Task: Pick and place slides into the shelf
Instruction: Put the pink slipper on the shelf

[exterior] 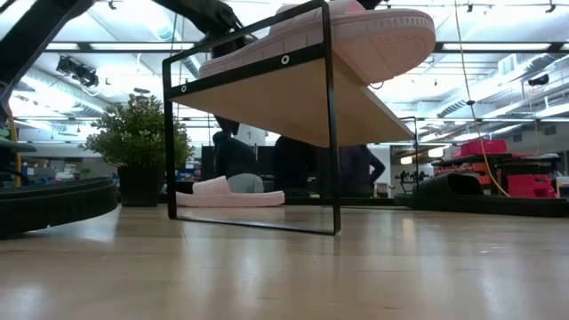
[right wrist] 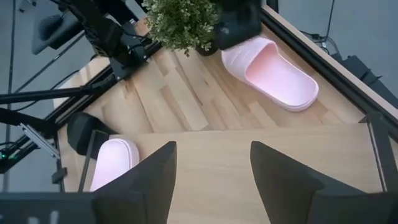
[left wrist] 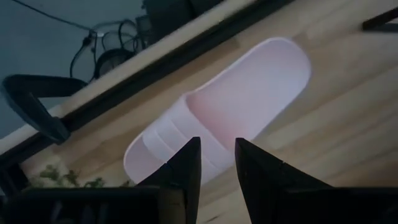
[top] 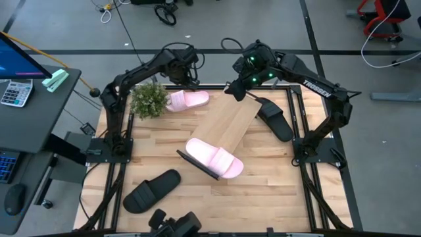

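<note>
One pale pink slide (top: 214,158) lies on the near end of the shelf (top: 230,124), a light-wood board with black end frames (exterior: 330,116). The second pink slide (top: 189,100) (left wrist: 236,106) lies sole-down on the table by the plant. One black slide (top: 151,191) rests at the near left, the other (top: 276,118) right of the shelf. My left gripper (top: 187,80) (left wrist: 217,163) hovers over the second pink slide's strap end, fingers a little apart. My right gripper (top: 235,91) (right wrist: 211,171) hangs open above the shelf's far end (right wrist: 249,162).
A potted plant (top: 148,99) (exterior: 140,142) stands at the far left, right beside the second pink slide. Black frame rails (top: 295,125) run along the table's sides. People stand in the room behind the table (exterior: 356,173). Bare wood shows at the near right (top: 270,191).
</note>
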Action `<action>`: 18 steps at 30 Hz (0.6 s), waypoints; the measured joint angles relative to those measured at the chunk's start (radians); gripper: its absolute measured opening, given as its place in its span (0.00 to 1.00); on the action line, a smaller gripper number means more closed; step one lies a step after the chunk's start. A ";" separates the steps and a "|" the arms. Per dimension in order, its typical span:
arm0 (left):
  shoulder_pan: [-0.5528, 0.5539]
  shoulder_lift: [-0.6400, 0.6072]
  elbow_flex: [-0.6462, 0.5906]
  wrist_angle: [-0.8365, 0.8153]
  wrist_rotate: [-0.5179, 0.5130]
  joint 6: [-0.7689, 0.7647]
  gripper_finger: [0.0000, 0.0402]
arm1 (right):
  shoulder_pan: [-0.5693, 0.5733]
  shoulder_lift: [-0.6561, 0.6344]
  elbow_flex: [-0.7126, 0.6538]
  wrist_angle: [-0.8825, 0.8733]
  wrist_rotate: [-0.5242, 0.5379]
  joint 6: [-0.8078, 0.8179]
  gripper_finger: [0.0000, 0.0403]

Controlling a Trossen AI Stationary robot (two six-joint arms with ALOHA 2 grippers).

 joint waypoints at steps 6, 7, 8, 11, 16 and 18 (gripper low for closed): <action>-0.014 0.074 -0.001 -0.020 0.002 0.016 0.26 | 0.027 0.000 0.000 0.000 0.023 -0.002 0.52; -0.017 0.085 -0.001 -0.022 0.002 0.025 0.26 | 0.031 0.000 0.000 0.000 0.024 -0.002 0.52; -0.020 0.095 -0.001 -0.022 0.003 0.030 0.26 | 0.036 0.000 0.000 0.000 0.027 -0.002 0.52; -0.024 0.115 -0.001 -0.023 0.002 0.038 0.26 | 0.053 0.000 0.000 0.000 0.044 0.000 0.52; -0.029 0.127 -0.001 -0.013 -0.005 0.076 0.26 | 0.068 0.000 0.000 0.000 0.055 0.006 0.52; -0.029 0.127 -0.001 0.000 -0.005 0.103 0.27 | 0.073 0.000 0.000 0.000 0.056 0.007 0.52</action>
